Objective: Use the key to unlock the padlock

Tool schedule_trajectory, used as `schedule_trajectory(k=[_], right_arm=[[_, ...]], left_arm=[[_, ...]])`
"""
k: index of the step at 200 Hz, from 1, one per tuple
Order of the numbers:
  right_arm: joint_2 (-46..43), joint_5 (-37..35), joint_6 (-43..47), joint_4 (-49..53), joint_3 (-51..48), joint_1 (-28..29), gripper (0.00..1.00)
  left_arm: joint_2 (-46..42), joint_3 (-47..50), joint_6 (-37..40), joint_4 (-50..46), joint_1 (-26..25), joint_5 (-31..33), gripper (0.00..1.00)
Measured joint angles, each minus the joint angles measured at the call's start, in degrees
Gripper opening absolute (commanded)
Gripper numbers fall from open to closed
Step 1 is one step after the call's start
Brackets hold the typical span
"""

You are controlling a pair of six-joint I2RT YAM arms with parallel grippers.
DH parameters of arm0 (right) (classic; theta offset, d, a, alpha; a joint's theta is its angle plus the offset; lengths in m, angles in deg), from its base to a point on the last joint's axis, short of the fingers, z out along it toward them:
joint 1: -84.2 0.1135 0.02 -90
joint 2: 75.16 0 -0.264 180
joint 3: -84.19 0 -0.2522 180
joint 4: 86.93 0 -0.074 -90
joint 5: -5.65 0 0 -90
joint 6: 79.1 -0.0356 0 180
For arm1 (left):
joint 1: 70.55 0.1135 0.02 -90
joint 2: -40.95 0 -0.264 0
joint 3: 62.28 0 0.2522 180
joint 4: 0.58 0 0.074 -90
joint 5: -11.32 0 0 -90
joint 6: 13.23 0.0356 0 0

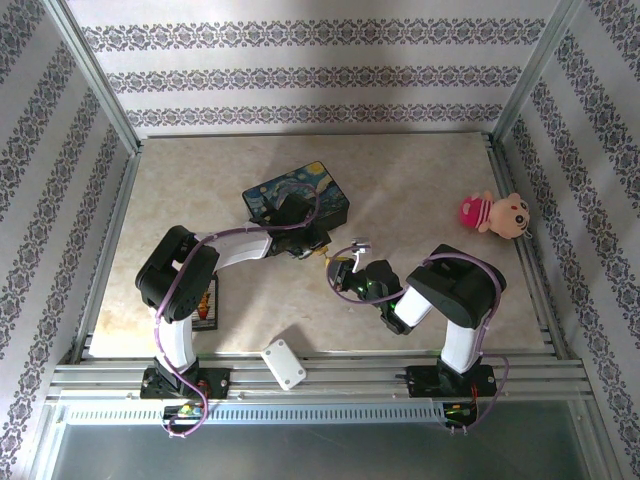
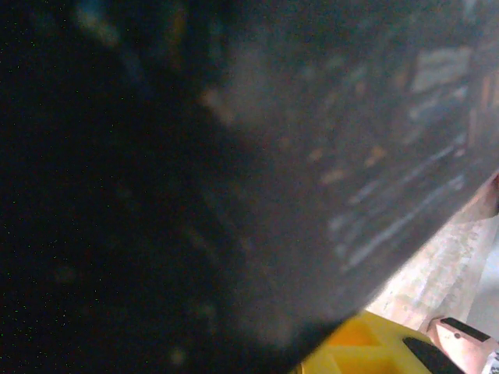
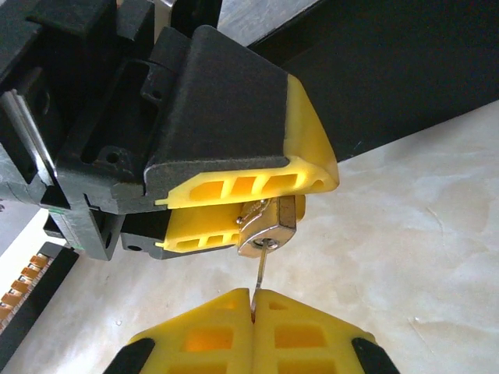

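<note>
Listing hazards: my left gripper (image 3: 261,204) clamped the padlock (image 3: 269,227) near the table's (image 1: 450,180) middle, just before the painted box (image 1: 325,190), my right gripper (image 3: 253,300) pinched the key (image 3: 263,269) at its keyhole; any off-axis twist risked bending the blade or spinning the padlock loose.

Soft, even light falls from overhead in your top view: the pale table (image 1: 420,170) reads bright, and the shadows on it are faint and soft-edged. Your left wrist view is murky. A dark surface (image 2: 195,195) sits hard against the lens, smeared and out of focus, with light breaking in at the lower right corner. Your right wrist view is crisp up close, with the padlock (image 3: 269,227) catching small glints and the thin key (image 3: 261,273) sharp, while the tabletop beyond washes out pale toward the right edge.
</note>
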State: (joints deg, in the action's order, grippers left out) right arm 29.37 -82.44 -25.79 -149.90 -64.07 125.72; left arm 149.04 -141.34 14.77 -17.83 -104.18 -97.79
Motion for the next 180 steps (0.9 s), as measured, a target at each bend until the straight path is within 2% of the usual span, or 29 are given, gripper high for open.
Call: schedule_trajectory(k=[180], right_arm=[[1.31,-1.05,-1.09,0.13,2.19,0.42,0.0]], left_arm=[[-0.11,0.68,-0.46,1.46,0.81,0.31,0.04]])
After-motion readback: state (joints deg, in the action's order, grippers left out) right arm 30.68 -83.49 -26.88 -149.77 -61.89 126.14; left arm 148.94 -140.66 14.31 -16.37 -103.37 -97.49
